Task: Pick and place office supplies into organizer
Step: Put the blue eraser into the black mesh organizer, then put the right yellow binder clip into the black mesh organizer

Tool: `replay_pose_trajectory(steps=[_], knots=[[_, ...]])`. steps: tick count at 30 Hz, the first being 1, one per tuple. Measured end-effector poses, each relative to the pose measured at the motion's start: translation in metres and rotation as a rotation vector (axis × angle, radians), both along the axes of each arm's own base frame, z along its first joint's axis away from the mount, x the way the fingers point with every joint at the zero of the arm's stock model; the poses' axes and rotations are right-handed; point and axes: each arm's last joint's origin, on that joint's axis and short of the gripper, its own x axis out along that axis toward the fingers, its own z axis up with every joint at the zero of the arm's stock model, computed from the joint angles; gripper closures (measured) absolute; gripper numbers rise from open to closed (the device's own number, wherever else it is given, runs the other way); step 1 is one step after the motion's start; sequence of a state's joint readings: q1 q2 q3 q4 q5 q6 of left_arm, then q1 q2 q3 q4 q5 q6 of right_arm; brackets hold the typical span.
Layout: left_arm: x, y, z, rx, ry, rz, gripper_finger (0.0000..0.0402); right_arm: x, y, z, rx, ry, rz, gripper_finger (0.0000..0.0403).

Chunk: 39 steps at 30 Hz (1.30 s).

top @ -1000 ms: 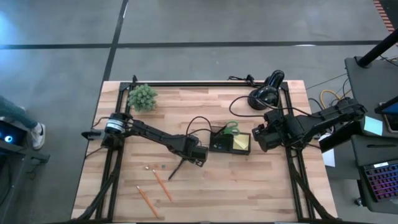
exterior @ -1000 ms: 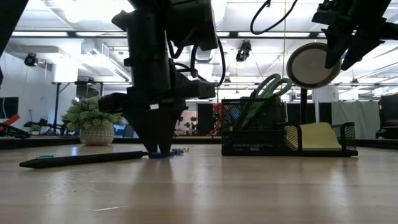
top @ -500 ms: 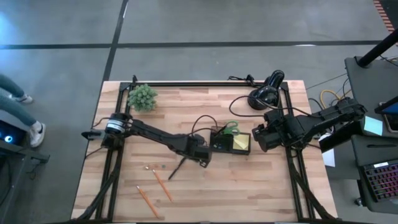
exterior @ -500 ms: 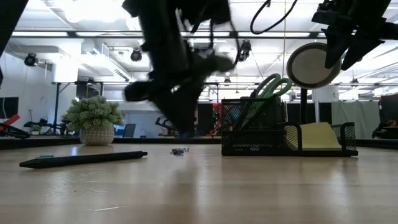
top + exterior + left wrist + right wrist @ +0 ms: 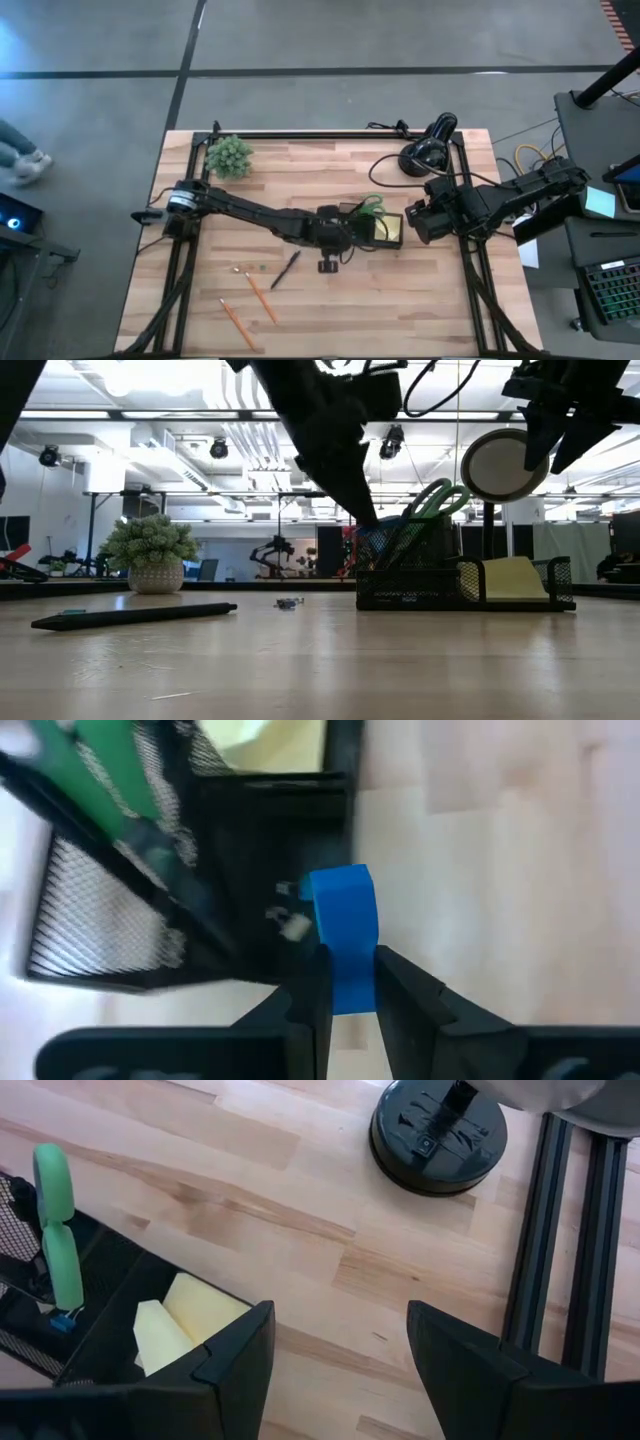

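My left gripper [image 5: 348, 982] is shut on a small blue piece [image 5: 342, 910] and hovers at the left end of the black mesh organizer [image 5: 372, 230], above its rim in the low view [image 5: 365, 525]. Green-handled scissors [image 5: 372, 207] stand handles up in the organizer, and a yellow sticky-note pad [image 5: 391, 230] lies in its right compartment. A dark pen [image 5: 285, 270] and two orange pencils [image 5: 262, 298] lie flat on the table. My right gripper [image 5: 340, 1360] waits open, right of the organizer. My left gripper pinches the blue piece between its two fingers [image 5: 312, 995] at the piece's lower end [image 5: 350, 982]. The rest of the piece sticks out past the fingertips. It is lifted clear of the table, beside the organizer's mesh wall [image 5: 120, 920].
A potted green plant [image 5: 229, 156] stands at the far left corner, and a black desk lamp [image 5: 428, 145] at the far right. A tiny clip [image 5: 289, 602] lies near the pen. Bare wood stretches along the near side, right of the pencils.
My left gripper has risen from the table with the blue piece and moved right, toward the organizer, tipping as it went. The piece, which lay on the table near the pen, is now lifted clear at the organizer's left end.
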<state>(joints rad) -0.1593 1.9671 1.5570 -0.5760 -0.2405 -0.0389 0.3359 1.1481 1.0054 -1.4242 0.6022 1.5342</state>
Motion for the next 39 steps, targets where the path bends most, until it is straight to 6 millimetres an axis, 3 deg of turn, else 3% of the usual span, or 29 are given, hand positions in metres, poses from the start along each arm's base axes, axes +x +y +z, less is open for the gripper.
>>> replay_pose_trajectory(steps=[7, 14, 26, 39], knots=[[0.006, 0.042, -0.002, -0.014, 0.008, 0.007, 0.0353, 0.000, 0.000, 0.000, 0.006, -0.018, -0.029, 0.0184], [0.014, 0.041, -0.001, -0.118, -0.063, -0.104, 0.0353, 0.000, 0.000, 0.000, 0.006, -0.016, -0.033, 0.0184], [0.028, 0.051, -0.033, -0.096, -0.022, -0.083, 0.0349, -0.001, -0.001, 0.000, 0.007, -0.020, -0.053, 0.0184], [0.026, 0.049, -0.032, -0.041, -0.002, -0.045, 0.0217, -0.001, 0.000, -0.001, 0.009, -0.016, -0.052, 0.0184]])
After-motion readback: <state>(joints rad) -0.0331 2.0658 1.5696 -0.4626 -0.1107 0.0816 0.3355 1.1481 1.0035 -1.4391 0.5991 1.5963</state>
